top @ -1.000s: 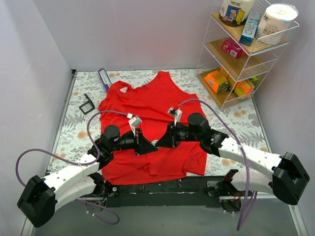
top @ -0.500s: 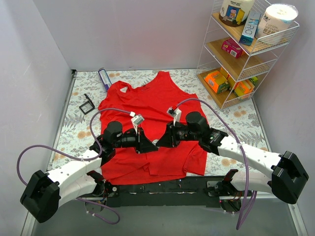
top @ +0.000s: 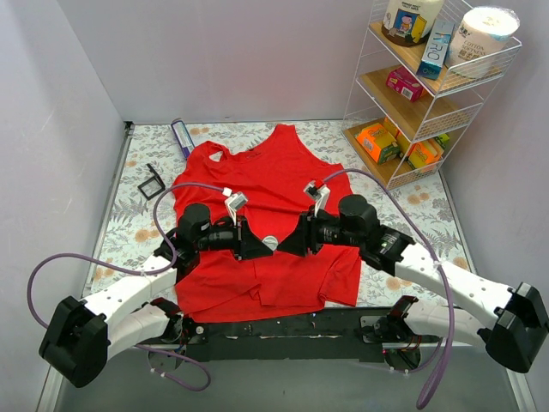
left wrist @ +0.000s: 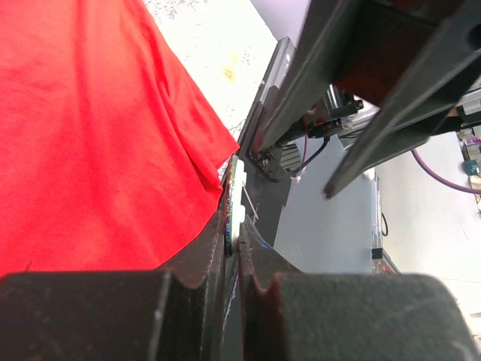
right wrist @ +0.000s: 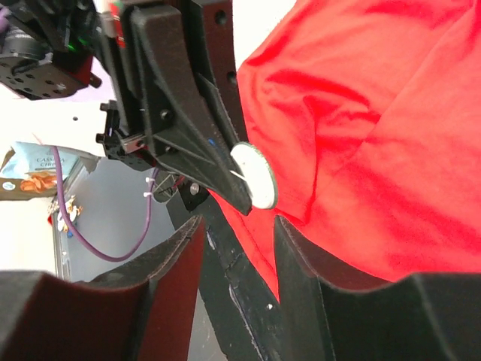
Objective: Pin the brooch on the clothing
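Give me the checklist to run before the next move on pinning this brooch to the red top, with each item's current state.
1. Grip: small round grey metallic brooch clamped in left gripper: ok.
2. Release: right gripper open, nothing between its fingers: ok.
3. Placement: bright red sleeveless tank top lies beneath the brooch: ok.
4. Fabric smooth beside the brooch: not ok, it is creased.
5. Brooch pin open: cannot tell.
6. Brooch touching the fabric: no.
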Tool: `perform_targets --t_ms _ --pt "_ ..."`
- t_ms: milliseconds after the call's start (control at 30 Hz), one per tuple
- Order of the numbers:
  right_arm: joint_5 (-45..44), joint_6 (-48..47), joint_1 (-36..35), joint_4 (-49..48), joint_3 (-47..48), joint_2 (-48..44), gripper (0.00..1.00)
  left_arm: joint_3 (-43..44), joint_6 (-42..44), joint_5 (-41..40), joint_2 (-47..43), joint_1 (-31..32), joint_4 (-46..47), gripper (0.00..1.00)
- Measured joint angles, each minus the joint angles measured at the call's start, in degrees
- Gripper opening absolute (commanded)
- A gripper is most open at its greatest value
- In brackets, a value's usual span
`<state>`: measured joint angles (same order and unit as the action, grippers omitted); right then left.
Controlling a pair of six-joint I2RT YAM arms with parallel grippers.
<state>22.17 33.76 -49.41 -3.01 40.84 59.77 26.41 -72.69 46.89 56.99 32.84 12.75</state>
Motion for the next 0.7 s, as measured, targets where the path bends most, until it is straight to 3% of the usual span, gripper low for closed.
perform_targets --t_ms 333,567,700 --pt "-3.1 -2.9 3.7 7.1 4.7 -6.5 0.60 6.0 4.8 -5.5 1.6 -0.9 -10.4 0.00" --pt "-11.8 -7.9 5.0 15.8 9.2 -6.8 0.63 18.2 10.9 -13.9 9.1 -1.1 -20.0 0.00" --pt "-13.4 -10.6 9.7 18.5 10.5 -4.5 0.64 25.4 12.9 -16.7 16.2 -1.1 -22.9 0.00"
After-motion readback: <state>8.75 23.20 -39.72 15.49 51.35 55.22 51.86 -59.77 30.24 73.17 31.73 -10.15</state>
